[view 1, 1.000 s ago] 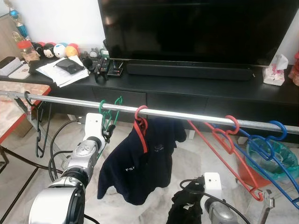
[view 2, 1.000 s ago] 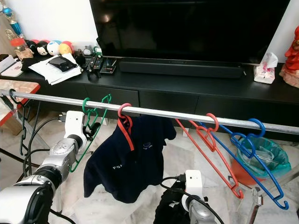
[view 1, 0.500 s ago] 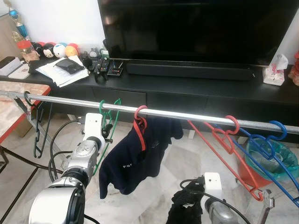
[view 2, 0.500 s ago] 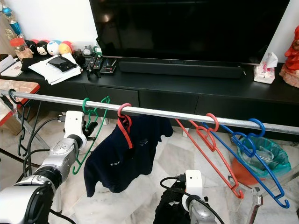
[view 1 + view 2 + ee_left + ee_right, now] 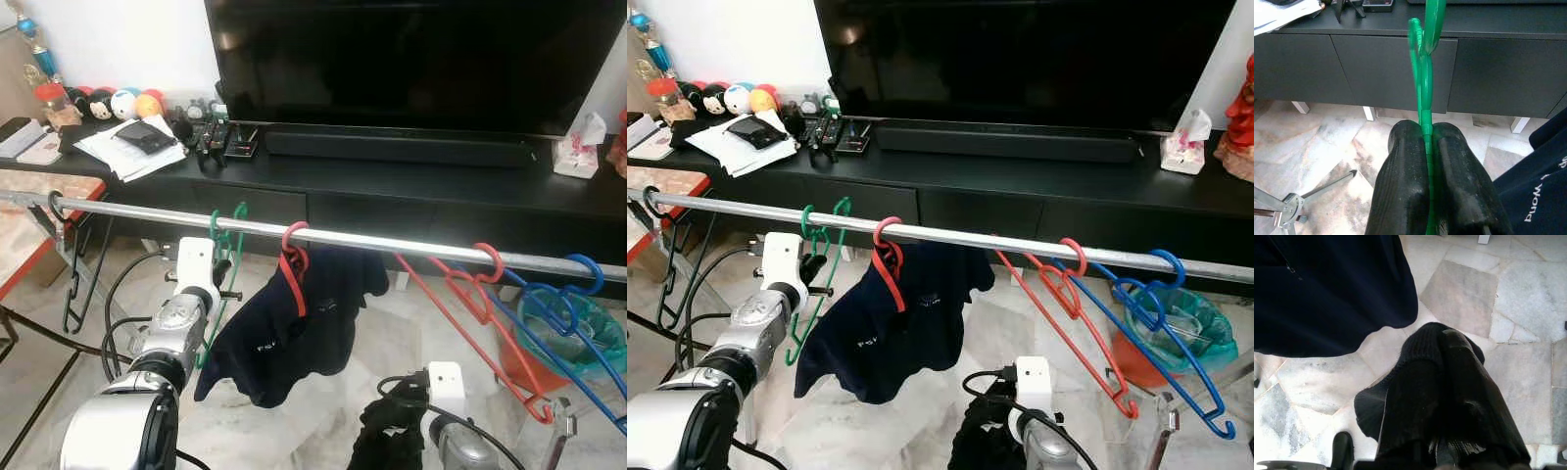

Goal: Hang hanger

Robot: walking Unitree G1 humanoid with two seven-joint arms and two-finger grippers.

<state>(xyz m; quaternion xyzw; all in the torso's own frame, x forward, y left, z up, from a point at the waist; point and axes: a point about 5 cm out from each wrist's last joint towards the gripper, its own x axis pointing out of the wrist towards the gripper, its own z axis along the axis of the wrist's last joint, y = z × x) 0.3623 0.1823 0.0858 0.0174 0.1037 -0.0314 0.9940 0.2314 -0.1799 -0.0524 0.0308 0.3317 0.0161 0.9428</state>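
left pincer (image 5: 1426,147): fingers pressed together on the thin edge of the green hanger (image 5: 221,264), just below the rail, left of the shirt
green hanger: hook over the metal rail (image 5: 372,240), body hanging down beside the left arm's white wrist block
right pincer (image 5: 1442,377): low near the floor, wrapped in a black cloth (image 5: 1371,406); fingers look together on it, cloth hides the tips
rail: runs across the view in front of the black TV counter (image 5: 411,186)
red hanger (image 5: 294,264): on the rail just right of the green one, carrying a dark navy shirt (image 5: 294,333) that hangs tilted
right end of rail: one bare red hanger (image 5: 470,294), then one blue hanger (image 5: 568,304), both slanting down to the right
left end of rail: a dark hanger (image 5: 73,284) hooked on
floor (image 5: 1528,298): marble tiles
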